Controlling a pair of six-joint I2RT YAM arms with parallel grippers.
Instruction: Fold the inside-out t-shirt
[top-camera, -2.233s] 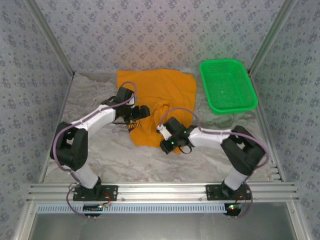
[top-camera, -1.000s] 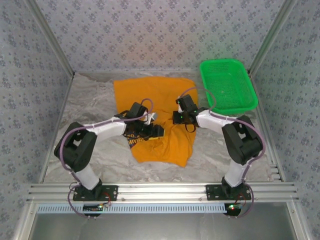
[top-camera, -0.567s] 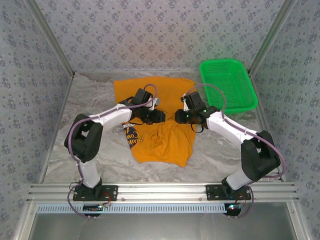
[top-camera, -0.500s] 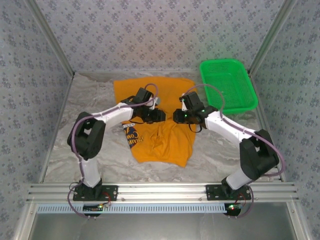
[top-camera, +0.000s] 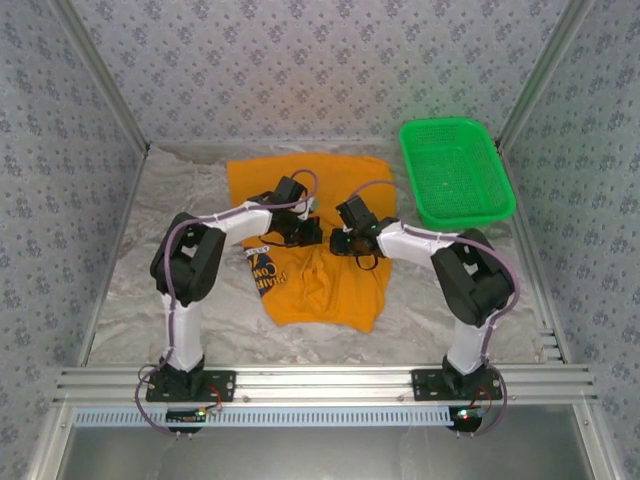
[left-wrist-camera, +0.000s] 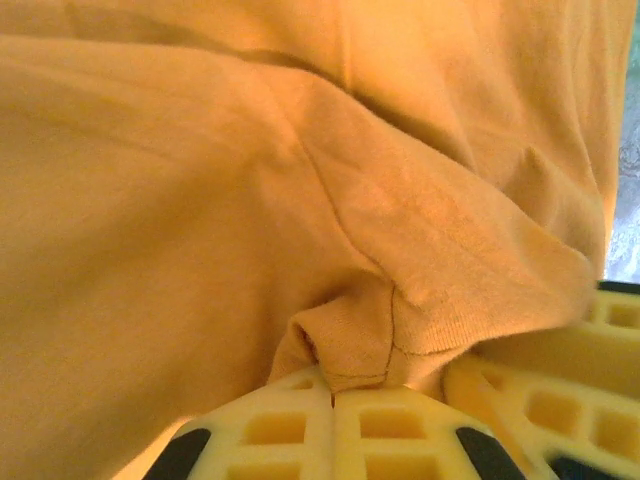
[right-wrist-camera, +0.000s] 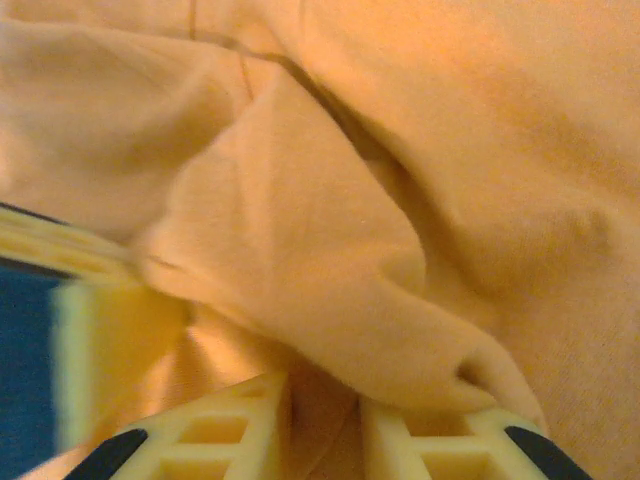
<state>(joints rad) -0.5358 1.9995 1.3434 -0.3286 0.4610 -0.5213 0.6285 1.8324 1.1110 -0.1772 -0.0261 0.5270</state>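
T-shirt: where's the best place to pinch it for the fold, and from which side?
Take the raised pleat across the middle of the t-shirt, coming down from above. The cloth around it lies flat, offering no edge. The left gripper pinches bunched cloth there, and the right gripper is closing on it.

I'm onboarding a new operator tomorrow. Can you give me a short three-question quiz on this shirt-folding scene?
1. In the top view, which gripper is nearer the green basket?
2. True or false: the t-shirt lies inside the basket.
3. What does the left gripper pinch? A) a fold of orange fabric B) the basket rim C) nothing

Key: 1, the right gripper. 2, false; it lies on the table. 3, A.
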